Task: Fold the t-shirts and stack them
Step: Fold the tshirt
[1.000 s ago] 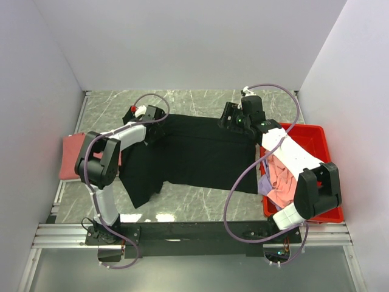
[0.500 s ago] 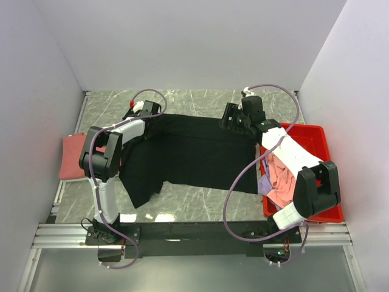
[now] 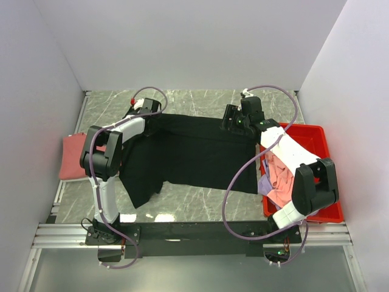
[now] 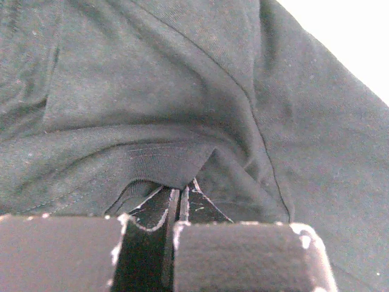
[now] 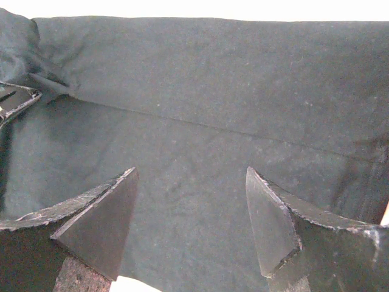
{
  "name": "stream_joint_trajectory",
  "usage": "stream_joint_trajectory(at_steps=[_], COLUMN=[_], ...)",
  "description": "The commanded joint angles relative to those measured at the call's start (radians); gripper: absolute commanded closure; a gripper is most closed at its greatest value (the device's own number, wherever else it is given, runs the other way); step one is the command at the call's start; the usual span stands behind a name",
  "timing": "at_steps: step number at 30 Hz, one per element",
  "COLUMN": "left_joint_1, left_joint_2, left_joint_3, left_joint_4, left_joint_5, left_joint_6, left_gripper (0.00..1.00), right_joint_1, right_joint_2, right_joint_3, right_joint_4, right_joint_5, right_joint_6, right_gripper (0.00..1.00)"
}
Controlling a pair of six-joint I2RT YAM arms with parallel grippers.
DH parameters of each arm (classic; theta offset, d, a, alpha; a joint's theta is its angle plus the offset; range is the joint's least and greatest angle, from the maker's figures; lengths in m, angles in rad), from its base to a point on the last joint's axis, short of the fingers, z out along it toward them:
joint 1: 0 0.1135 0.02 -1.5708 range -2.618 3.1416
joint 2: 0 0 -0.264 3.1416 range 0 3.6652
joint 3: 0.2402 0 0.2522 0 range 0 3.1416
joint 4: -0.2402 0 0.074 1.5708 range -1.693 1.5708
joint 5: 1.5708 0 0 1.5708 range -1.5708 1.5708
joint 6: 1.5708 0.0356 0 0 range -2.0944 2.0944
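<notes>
The black shirt (image 3: 194, 152) lies spread flat across the middle of the table (image 3: 194, 100), not yet folded. At the shirt's upper left corner the left pincer (image 4: 180, 201) is closed, pinching a ridge of its edge. The right pincer (image 5: 191, 173) stands open over the shirt's upper right corner, holding nothing. At the far left a salmon shirt (image 3: 72, 157) looks already folded. A pink shirt (image 3: 281, 173) and a lavender shirt (image 3: 267, 185) lie crumpled in the bin (image 3: 313, 137) at the right. By my judgement most of the work remains.

Bare marble table (image 3: 200, 100) beyond and before the black t-shirt (image 3: 194, 152); red bin (image 3: 315, 139) along the right edge.
</notes>
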Motion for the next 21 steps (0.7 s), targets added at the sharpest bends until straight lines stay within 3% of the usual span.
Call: stream_joint_trajectory(at_steps=[1,21], left_joint_1=[0.003,-0.002], left_joint_2=[-0.014,-0.204], left_joint_3=[0.031,-0.134], left_joint_4=[-0.024,-0.096], left_joint_5=[0.045,0.224], left_joint_6=[-0.002,-0.079], left_gripper=[0.99,0.99], right_joint_1=[-0.01,-0.015], right_joint_2=[0.0,0.017], right_joint_3=[0.043,0.057], right_joint_4=[0.003,-0.032], right_joint_5=[0.021,0.015], right_joint_6=[-0.015,-0.023], right_gripper=[0.22,0.23])
